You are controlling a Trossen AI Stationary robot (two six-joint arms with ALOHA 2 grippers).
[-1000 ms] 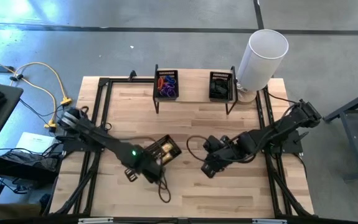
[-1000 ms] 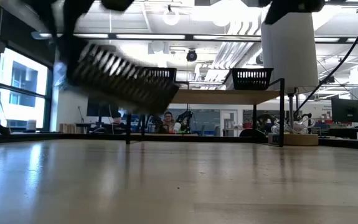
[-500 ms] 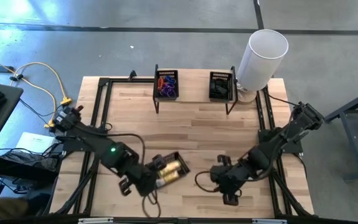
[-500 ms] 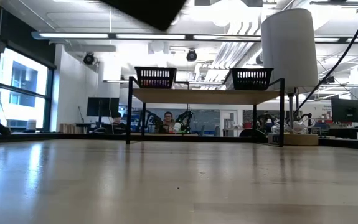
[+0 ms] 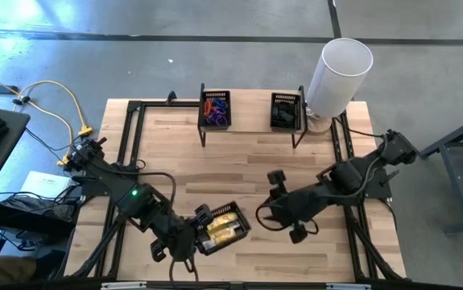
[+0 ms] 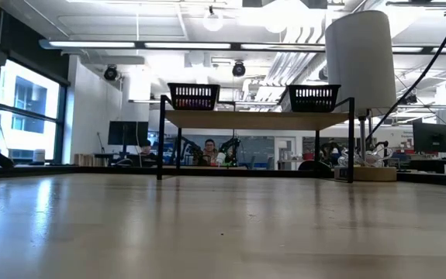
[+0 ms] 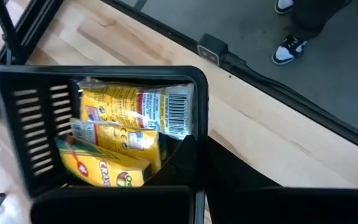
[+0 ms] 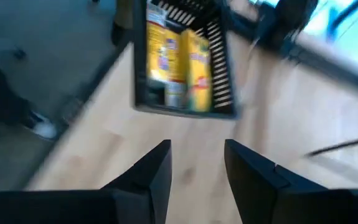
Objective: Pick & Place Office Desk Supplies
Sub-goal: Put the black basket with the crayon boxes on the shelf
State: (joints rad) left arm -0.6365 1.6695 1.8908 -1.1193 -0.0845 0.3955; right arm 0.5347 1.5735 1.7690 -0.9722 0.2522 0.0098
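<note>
Left gripper (image 5: pixel 189 239) sits clamped shut on the wall of a black rectangular mesh tray (image 5: pixel 244 228) near the front edge of the wooden table (image 5: pixel 239 157), as I read the high view. That tray carries yellow oblong packets (image 5: pixel 221 228). To its right, with bare wood between them, the right gripper (image 5: pixel 265 217) points toward the tray with its fingers parted and nothing between them. At the back of the table a raised black-framed shelf (image 5: pixel 251 131) carries two more mesh trays: one (image 5: pixel 215 110) filled with thin purple, blue, red and orange loops, the other (image 5: pixel 285 112) with small dark pieces I cannot make out. A tall white cylinder (image 5: pixel 338 74) stands at the shelf's right end. Yellow cables (image 5: pixel 62 105) lie on the floor off the left side.

From the low view I see the bare tabletop (image 6: pixel 223 225), the shelf (image 6: pixel 255 118) with both trays, the white cylinder (image 6: pixel 360 58), and a person seated far back in the room (image 6: pixel 209 149); neither arm shows.

From the left wrist view, the tray (image 7: pixel 17 124) fills the foreground, the packets (image 7: pixel 129 134) stacked inside; a person's shoes (image 7: pixel 287 46) stand on the floor beyond the table edge.

From the right wrist view, my two dark fingers (image 8: pixel 157 168) stand apart, the tray (image 8: pixel 222 74) with its packets (image 8: pixel 179 62) ahead of them.
</note>
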